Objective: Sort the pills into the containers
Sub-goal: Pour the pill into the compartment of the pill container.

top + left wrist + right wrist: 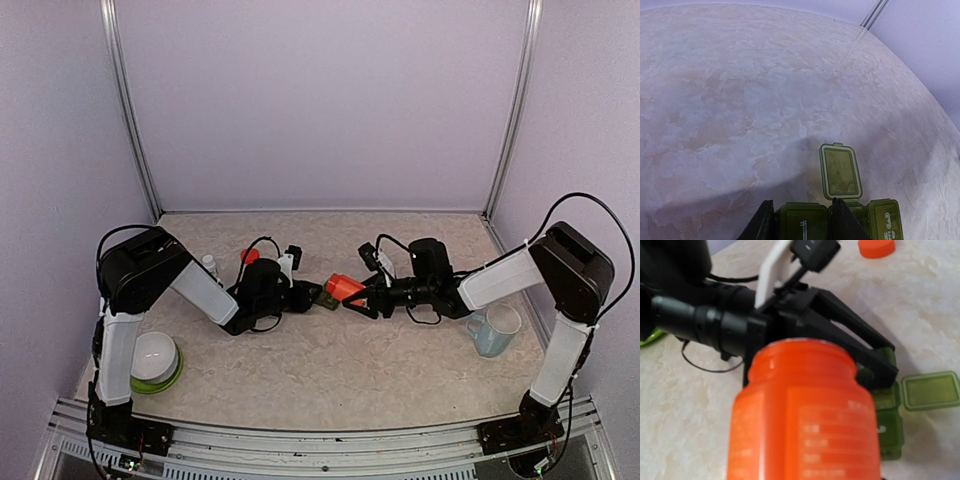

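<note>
Your left gripper [802,216] was clamped on the containers [884,219] near the centre of the table [330,370], one lid [840,172] flipped open. At their 3 o'clock from above, your right gripper [362,297] gripped the uncapped bottle [800,410], just beside them.

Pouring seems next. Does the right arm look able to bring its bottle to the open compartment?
Probably yes: the bottle is uncapped and close to the strip, whose lid stands open. The left hand grips the neighbouring compartment, so it's tight.
</note>
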`<state>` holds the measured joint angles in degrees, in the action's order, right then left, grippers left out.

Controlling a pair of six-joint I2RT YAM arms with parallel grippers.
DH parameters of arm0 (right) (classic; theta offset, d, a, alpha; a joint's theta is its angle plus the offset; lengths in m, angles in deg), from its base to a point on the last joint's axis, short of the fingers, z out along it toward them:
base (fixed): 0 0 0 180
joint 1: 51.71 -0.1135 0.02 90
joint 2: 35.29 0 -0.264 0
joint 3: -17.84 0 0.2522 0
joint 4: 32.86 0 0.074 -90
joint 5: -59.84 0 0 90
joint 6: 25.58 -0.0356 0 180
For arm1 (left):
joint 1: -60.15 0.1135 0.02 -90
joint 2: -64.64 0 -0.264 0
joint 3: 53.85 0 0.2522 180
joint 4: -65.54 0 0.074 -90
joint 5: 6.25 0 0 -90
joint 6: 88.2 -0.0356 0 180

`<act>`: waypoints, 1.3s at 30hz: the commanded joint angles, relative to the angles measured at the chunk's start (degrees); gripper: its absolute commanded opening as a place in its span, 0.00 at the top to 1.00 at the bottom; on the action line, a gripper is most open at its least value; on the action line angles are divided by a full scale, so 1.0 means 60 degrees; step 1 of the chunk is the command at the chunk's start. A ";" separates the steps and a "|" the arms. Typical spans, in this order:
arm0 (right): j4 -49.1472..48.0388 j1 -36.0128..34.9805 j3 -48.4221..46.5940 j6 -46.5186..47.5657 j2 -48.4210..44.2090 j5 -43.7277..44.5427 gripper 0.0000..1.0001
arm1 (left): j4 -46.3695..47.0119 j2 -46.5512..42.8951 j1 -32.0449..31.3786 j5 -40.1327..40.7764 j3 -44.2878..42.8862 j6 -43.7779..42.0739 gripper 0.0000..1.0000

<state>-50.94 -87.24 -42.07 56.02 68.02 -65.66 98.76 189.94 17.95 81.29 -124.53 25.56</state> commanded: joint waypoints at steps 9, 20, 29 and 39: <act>-0.0048 0.0106 -0.0450 -0.0018 0.0796 0.0000 0.90 | -0.0512 -0.0302 -0.0200 0.0526 0.0173 -0.0298 0.81; 0.0335 0.0099 -0.0794 0.0009 0.1001 0.0116 0.90 | -0.0700 -0.0362 -0.0277 0.0578 0.0125 -0.0343 0.81; 0.0847 0.0106 -0.1115 0.0060 0.1245 0.0163 0.90 | -0.0751 -0.0363 -0.0302 0.0643 0.0107 -0.0325 0.81; 0.1409 0.0092 -0.1462 0.0082 0.1441 0.0218 0.91 | -0.0846 -0.0402 -0.0306 0.0760 0.0091 -0.0351 0.81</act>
<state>-43.68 -87.24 -48.82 56.02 75.73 -64.40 96.71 188.78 16.55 85.25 -123.97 24.25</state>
